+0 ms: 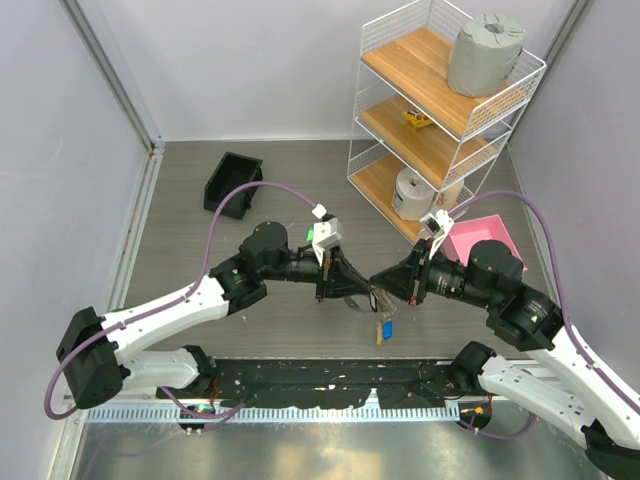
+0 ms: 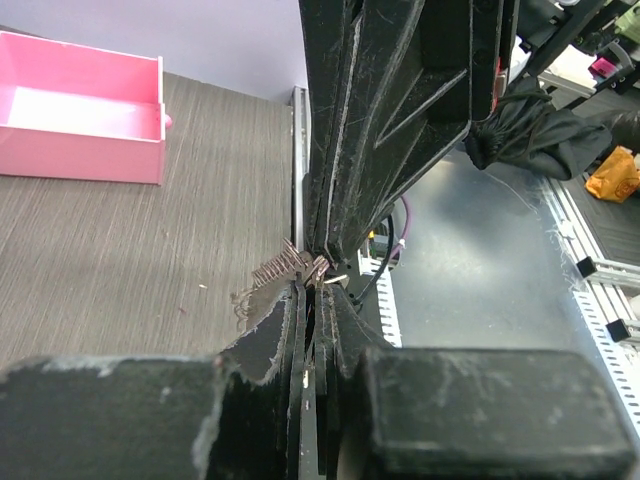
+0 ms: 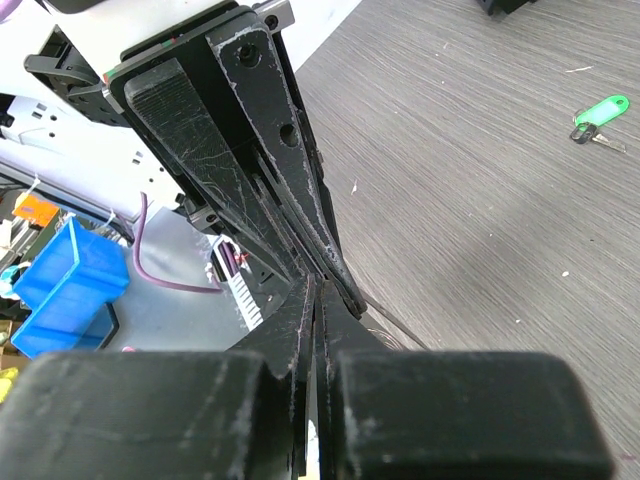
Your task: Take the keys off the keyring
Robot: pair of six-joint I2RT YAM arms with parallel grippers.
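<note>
**Keyring held between both grippers, keys hanging free**

Finding 1, position. The keyring [image 1: 374,298] was off the worktop [image 1: 290,335], held in the air between the 2 arms near the front middle. The left gripper [image 1: 352,284] and right gripper [image 1: 390,282] met tip to tip over it.

Finding 2, grip. Each wrist view showed that gripper's own fingers pressed together with no gap. In the left wrist view the chain [image 2: 272,272] spilled out beside the left tips. In the right wrist view a thin arc of the keyring [image 3: 392,322] ran out from the right tips. Judged: each gripper was pinching the keyring, at neighbouring points.

Finding 3, keys. A blue key [image 1: 388,326] and a yellow key [image 1: 379,337] dangled below the keyring. A black key could not be made out. The green-tagged key [image 3: 598,110] lay well apart on the worktop.

Finding 4, handling. Judged: the keyring is thin, springy and smooth, so it is likely to twist or slip between flat pads. The keys are light, swing freely and should slide along it. The chain is limp and gives no firm hold. The best hold is 1 gripper anchoring the keyring close to its split end. The other should take a key by its coloured head, the broadest part. A hard squeeze could bend the keyring, and a freed key would drop.
</note>
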